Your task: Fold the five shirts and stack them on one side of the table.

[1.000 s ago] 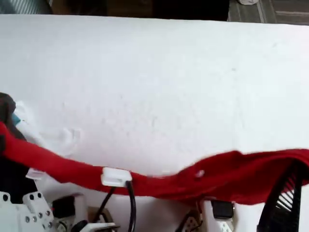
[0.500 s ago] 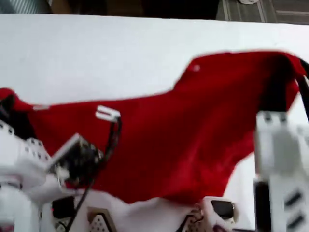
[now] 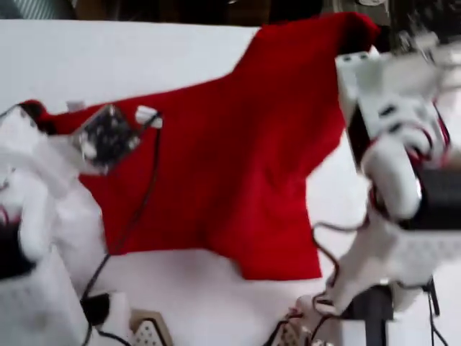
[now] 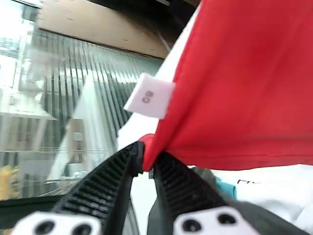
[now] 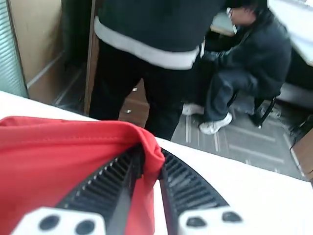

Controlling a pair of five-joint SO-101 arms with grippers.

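Shirt [image 3: 238,166] is soft matt red cloth, nothing shiny. The left claw [image 4: 146,156] and right claw [image 5: 150,154] are ribbed black plastic. Counter [image 3: 130,58] looks plain matt white.

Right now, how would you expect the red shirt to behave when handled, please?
Probably floppy: the red shirt drapes loosely between the left gripper and the right gripper. Likely light, since two edge pinches carry it. It may crease when laid on the table.

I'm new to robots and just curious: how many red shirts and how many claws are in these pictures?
Red shirts: 1, the red cloth shirt.
Claws: 2, the black ribbed left gripper and right gripper, both clamping it.
Total: 3.
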